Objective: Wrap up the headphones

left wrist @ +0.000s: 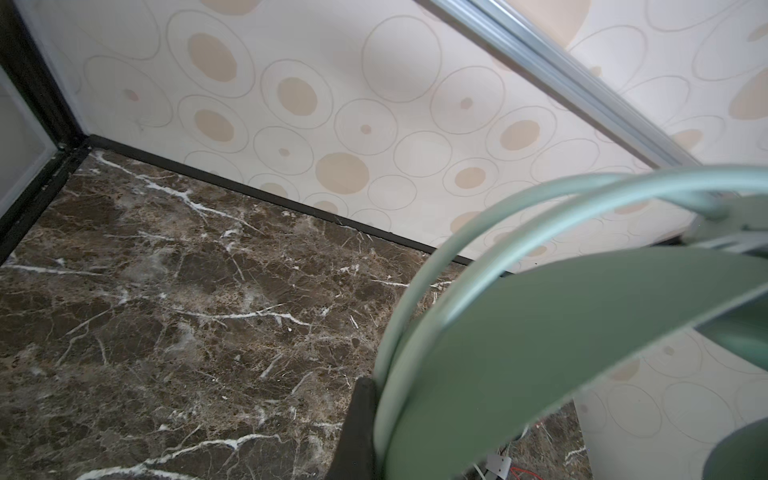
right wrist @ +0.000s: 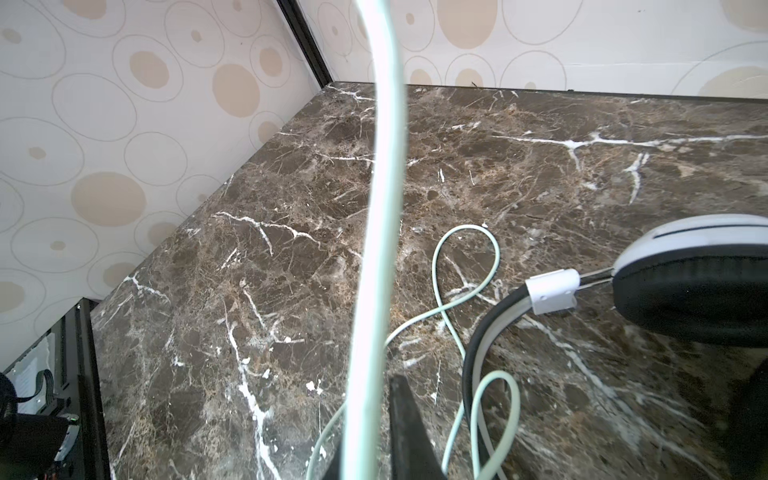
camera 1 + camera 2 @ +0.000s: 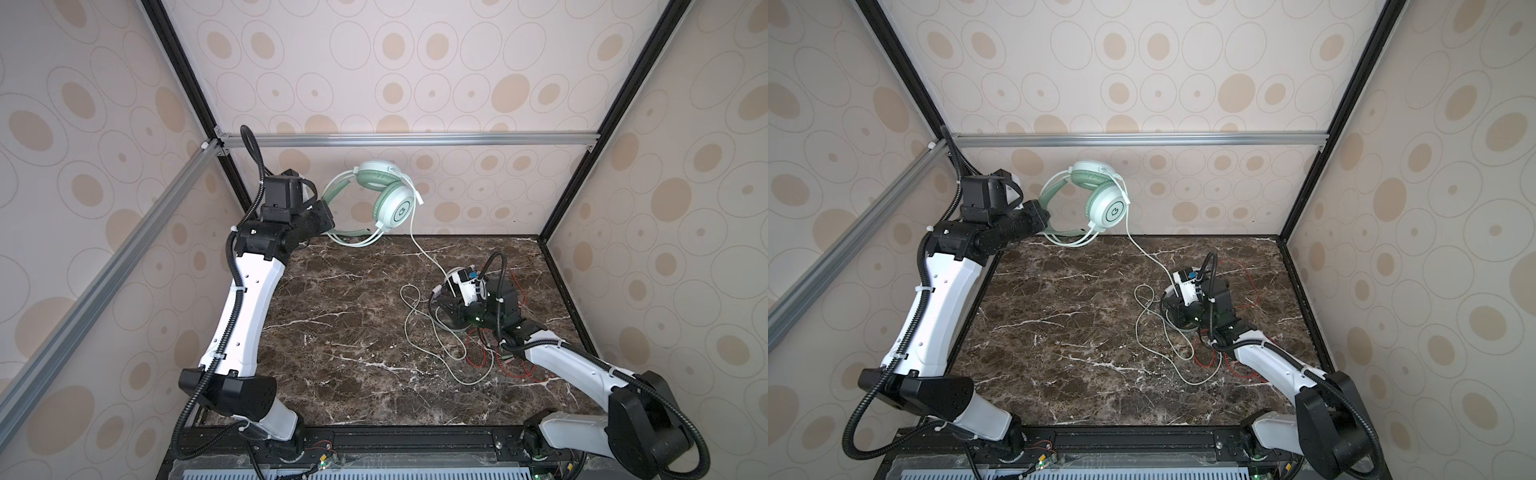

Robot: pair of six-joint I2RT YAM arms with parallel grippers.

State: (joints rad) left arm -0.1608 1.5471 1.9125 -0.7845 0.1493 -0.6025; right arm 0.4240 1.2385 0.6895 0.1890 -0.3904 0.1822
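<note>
Two grips: left gripper [image 3: 327, 211] clamps the mint-green headphones [image 3: 397, 208], right gripper [image 2: 368, 453] pinches their pale cable [image 2: 384, 166]; wind under steady tension.

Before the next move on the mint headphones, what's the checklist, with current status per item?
1. Left gripper shut on the headband of the mint-green headphones, which hang clear of the table: ok.
2. Pale green cable runs between the fingers of the right gripper, per the right wrist view: ok.
3. Right gripper clamped firm on that cable: cannot tell.
4. Loose cable loops clear of the red cable: not ok, they cross beside the right arm.
5. Loops clear of the white-and-black headphones: cannot tell, one loop lies right by the headband.
</note>
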